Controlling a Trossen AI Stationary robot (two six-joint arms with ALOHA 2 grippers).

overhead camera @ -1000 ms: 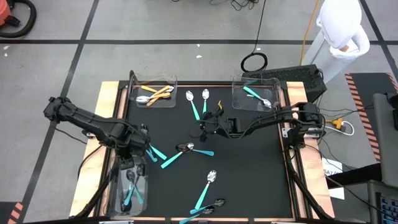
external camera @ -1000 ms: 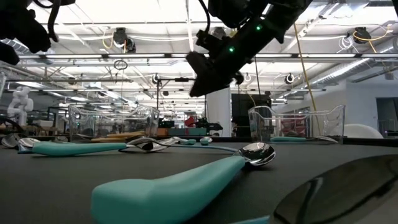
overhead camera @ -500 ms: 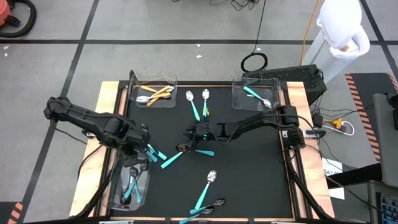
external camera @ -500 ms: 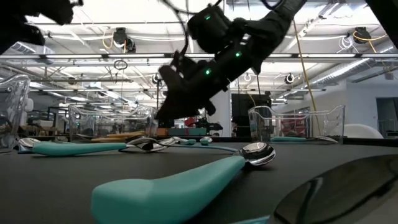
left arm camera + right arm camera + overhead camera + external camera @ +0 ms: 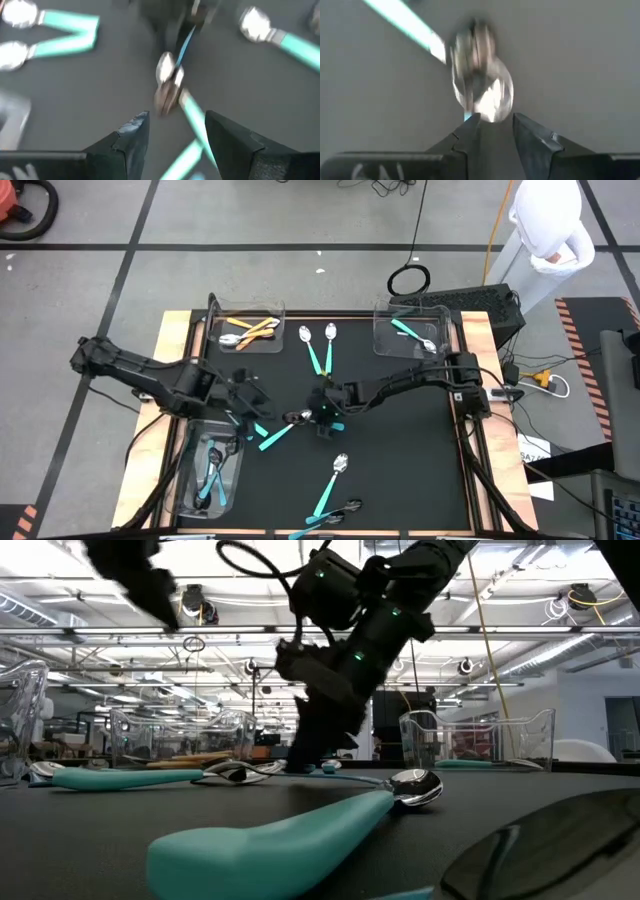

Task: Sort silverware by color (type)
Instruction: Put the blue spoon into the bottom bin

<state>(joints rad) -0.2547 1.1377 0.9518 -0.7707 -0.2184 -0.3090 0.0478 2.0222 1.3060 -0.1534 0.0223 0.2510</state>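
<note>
Two teal-handled spoons lie flat mid-table with their shiny heads point(image 5: 298, 418) together, also seen in the left wrist view point(image 5: 167, 85). One handle point(image 5: 268, 440) runs toward the near left and the other runs right, under my right gripper. My right gripper point(image 5: 325, 416) points down just behind those heads point(image 5: 480, 85), low on the table point(image 5: 300, 755). It is open by a narrow gap point(image 5: 495, 122). My left gripper point(image 5: 252, 402) hovers left of the pair, open wide and empty point(image 5: 175, 130). My right gripper comes from above at the neck of the right-pointing spoon. A sliver of teal point(image 5: 466, 116) shows beside one fingertip point(image 5: 470, 127). The fingers hide the rest, and I cannot tell whether they touch the spoon.
A far-left bin point(image 5: 250, 308) holds orange spoons, a far-right bin point(image 5: 382, 340) a teal one, and a near-left bin point(image 5: 190, 480) several teal ones. Two teal spoons point(image 5: 318, 345) lie far centre and more point(image 5: 335, 480) lie near centre. A white chair stands beyond the far right corner.
My right gripper has swung toward the table's left and near side and come down to the table behind the paired spoon heads. My left gripper has moved from over the near-left bin toward the right and far side, closer to the same pair.
</note>
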